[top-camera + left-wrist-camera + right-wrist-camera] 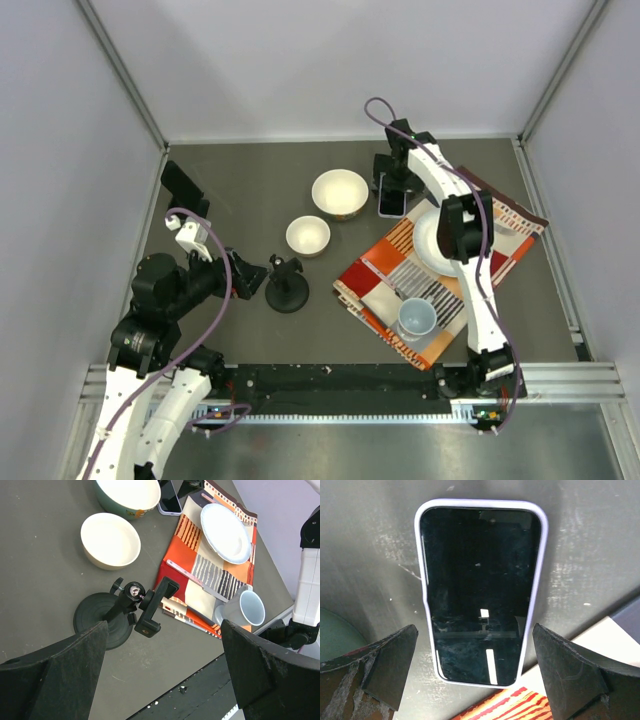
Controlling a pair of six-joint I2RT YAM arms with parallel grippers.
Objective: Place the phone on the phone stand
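The left gripper [247, 275] is closest to us. It is wide open and holds nothing. Right in front of it is the phone stand [287, 285]. The stand is black, with a round foot on the table [220, 190] and a little clamp on top. The clamp is tipped to one side and has nothing in it.

To the right lies a striped cloth [380, 275]. A light blue cup [417, 318] stands on its near part. A white plate [430, 240] sits farther back on it. On the bare table beyond the stand there is a small white bowl [308, 236], and behind that a bigger bowl [340, 193].

Far back, just beside the bigger bowl, is the phone [480, 595]. It lies flat on the table with its dark screen up, close to the edge of the cloth. The right gripper [476, 645] hangs right over it. It is open too, with one finger on each side of the phone, and it does not touch the phone.

So I think the job has hardly begun. The phone is not grabbed yet, and it is well apart from the stand. The right gripper has to close on the phone and lift it. Then the phone has to be carried across to the stand and put in the clamp.
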